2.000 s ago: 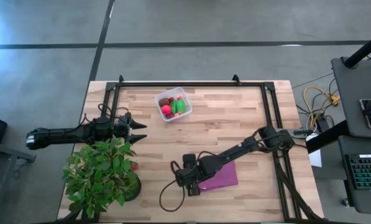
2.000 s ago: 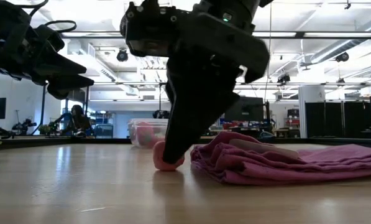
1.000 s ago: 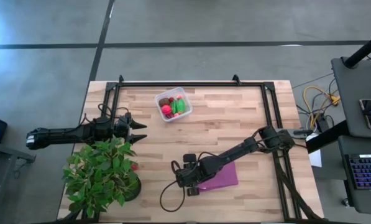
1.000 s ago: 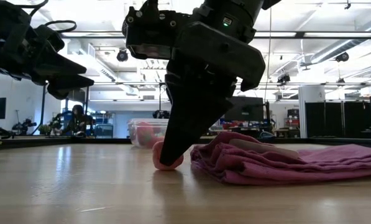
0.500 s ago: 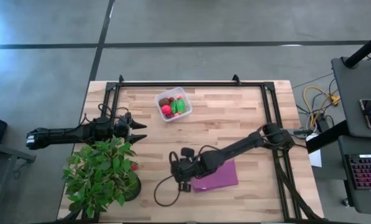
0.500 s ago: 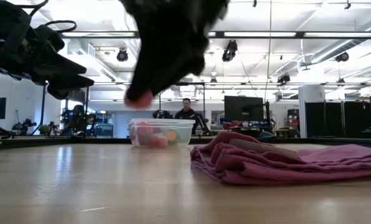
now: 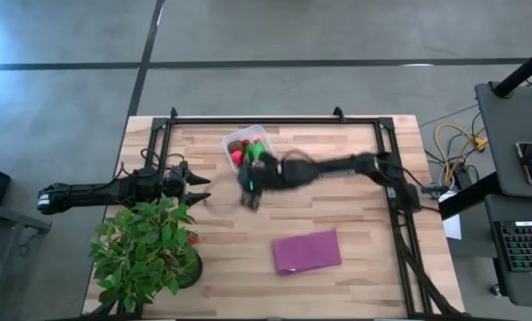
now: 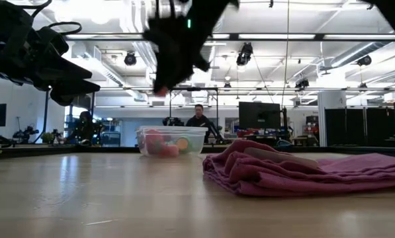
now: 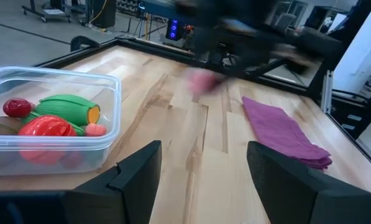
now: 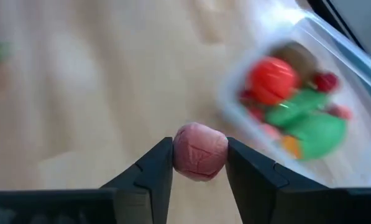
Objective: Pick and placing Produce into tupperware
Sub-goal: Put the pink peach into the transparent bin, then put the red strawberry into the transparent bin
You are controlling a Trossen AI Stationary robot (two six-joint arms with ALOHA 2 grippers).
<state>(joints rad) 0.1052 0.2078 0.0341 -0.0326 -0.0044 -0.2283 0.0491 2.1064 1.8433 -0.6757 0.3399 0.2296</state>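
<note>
Two arms show from above, and I have only the right one working: its end effector (image 7: 250, 183) hangs just beside the tupperware (image 7: 249, 148) on the side toward the purple cloth (image 7: 307, 252), which lies flat and well apart, nearer the front edge of the worktop (image 7: 337, 196). I judge the arm is carrying its piece toward the box, so a small shift over the rim is what the drop needs. The left end effector (image 7: 197, 189) waits near the potted plant (image 7: 148, 250), out of the way. From table height, the right end effector (image 8: 161, 86) is up in the air with a spot of pink at its tip, above and a little to the side of the clear box (image 8: 171, 141), not yet over it; a person stands far back in the room. Through the left wrist camera I see my left fingers (image 9: 135, 180) standing partly apart with nothing between them, and the box (image 9: 54, 118) close by holding a green piece (image 9: 70, 109) and a red one (image 9: 45, 127). Through the right wrist camera the pink round piece (image 10: 199, 151) sits pinched between both fingers (image 10: 154, 168), held narrow on it, with the filled box (image 10: 297, 106) beyond. No brand, label or writing is legible anywhere.
</note>
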